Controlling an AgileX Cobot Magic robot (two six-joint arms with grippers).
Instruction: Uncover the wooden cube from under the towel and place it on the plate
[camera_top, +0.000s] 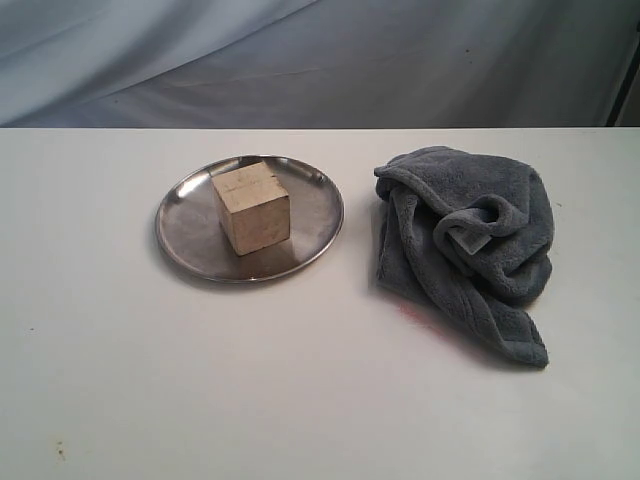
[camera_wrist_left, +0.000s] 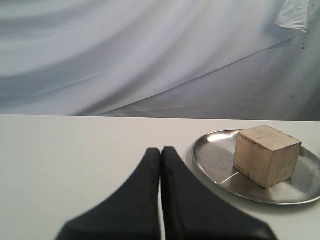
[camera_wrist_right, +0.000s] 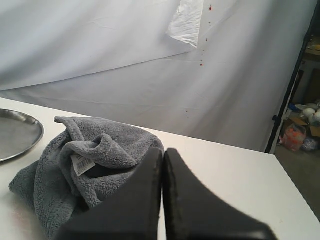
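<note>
White desk (camera_top: 300, 400) fills the lower three quarters of the exterior view. A creased pale grey sheet (camera_top: 300, 60) hangs behind it along the top. Left of centre, the wooden cube (camera_top: 252, 208) sits on the round silver plate (camera_top: 185, 225), one corner turned toward the camera. Right of centre, apart from the plate, the blue-grey towel (camera_top: 470, 240) lies crumpled, with a faint pink smear (camera_top: 410, 312) on the desk at its lower left edge. My left jaws are pressed together, empty, well away from the plate. My right jaws are likewise closed on nothing, well back from the towel, whose white label (camera_wrist_right: 81, 164) shows.
</note>
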